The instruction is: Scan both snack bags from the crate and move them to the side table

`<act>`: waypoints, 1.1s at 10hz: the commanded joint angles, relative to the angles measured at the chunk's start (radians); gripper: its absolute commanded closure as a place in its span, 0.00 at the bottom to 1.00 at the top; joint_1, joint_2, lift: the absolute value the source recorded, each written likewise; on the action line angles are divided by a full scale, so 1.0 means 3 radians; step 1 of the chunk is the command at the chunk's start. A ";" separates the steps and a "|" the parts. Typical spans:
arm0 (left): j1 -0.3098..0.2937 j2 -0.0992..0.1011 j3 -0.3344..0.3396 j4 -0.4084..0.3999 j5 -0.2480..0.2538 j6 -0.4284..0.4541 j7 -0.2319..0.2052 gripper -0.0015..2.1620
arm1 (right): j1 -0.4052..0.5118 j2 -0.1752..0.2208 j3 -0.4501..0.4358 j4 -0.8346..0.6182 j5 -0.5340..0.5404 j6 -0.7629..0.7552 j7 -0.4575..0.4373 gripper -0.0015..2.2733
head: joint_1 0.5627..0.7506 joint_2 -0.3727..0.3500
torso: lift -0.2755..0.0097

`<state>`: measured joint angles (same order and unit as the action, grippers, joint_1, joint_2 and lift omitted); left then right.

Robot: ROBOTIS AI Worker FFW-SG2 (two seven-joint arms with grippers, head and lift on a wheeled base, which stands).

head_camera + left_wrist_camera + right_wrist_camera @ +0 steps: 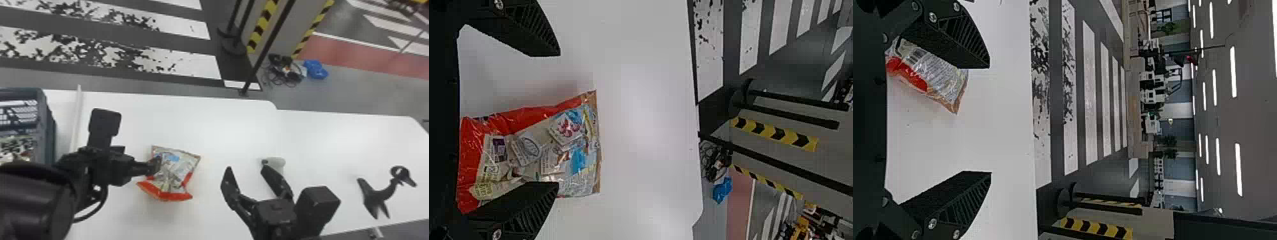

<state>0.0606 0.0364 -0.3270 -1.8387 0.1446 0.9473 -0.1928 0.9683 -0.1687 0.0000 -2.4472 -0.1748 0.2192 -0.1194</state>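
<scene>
A snack bag (178, 170) lies on the white counter (223, 127); left jaws (155, 165) are open at it.
Touching is hard to tell. Right of the bag, the right jaws (246, 166) are wide open, partly hiding a gray thing (277, 162). Farther right is a black stand (378, 194). White counter spreads past the bag to the far edge. Left of the bag are a white strip (76, 118) and the crate (47, 127), cut off, its insides hard to make out.
</scene>
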 commanded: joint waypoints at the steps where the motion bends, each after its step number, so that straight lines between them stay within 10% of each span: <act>1: 0.0013 0.0001 -0.0025 -0.0063 -0.0027 -0.0020 -0.0017 0.03 | 0.0014 0.0000 0.0000 0.0002 0.0005 -0.0007 0.0004 0.08 | 0.70 0.05 | 0.86; 4: 0.0243 0.0150 0.0185 -0.0513 -0.0022 -0.0020 0.0009 0.03 | -0.0027 -0.0026 -0.0056 0.0063 -0.0138 -0.0007 0.0045 0.07 | 0.70 0.06 | 0.86; 7: 0.0611 0.0467 0.0804 -0.1035 0.0172 -0.0184 0.0096 0.03 | -0.0068 -0.0031 -0.0056 0.0099 -0.0143 -0.0027 0.0056 0.07 | 0.70 0.22 | 0.86; 11: 0.1133 0.0656 0.1228 -0.1224 0.0336 -0.1646 0.0346 0.03 | -0.0155 -0.0036 -0.0046 0.0232 -0.0194 -0.0150 0.0204 0.07 | 0.70 0.46 | 0.86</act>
<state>0.3715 0.2295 0.0218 -2.1991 0.2389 0.5387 -0.0880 0.9280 -0.1795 -0.0132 -2.3867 -0.2296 0.1764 -0.0586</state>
